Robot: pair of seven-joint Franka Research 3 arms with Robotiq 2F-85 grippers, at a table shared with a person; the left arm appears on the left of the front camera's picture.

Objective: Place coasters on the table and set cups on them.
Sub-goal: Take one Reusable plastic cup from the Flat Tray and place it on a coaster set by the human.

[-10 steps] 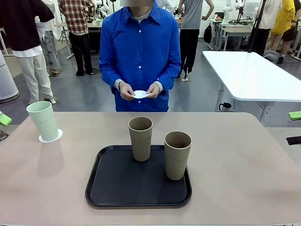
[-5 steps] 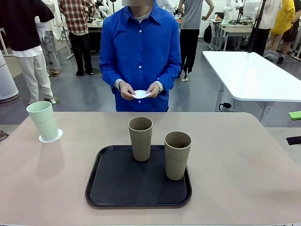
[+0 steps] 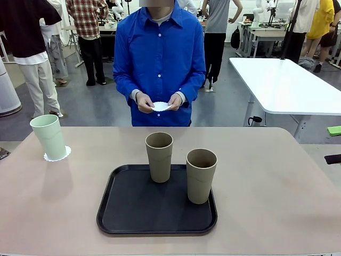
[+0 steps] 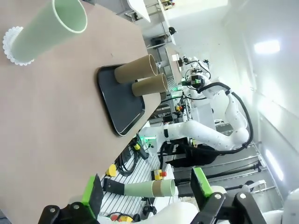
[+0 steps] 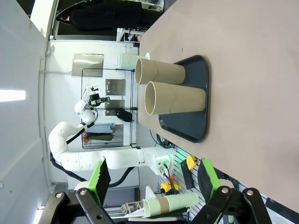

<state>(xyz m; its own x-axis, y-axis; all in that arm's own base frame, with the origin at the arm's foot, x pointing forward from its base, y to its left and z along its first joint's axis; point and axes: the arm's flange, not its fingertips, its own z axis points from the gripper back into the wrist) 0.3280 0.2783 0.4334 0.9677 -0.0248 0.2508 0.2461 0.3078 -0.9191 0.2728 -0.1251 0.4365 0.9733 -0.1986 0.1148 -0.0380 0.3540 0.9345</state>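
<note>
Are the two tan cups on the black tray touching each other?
Apart. The front view shows bare tray floor between the left tan cup and the right tan cup.

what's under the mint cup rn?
A white lacy coaster on the table; its scalloped edge shows around the base of the mint cup, which covers its middle.

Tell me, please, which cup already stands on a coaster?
The mint green cup at the robot's left: a white coaster lies under it, while both tan cups stand on the black tray.
</note>
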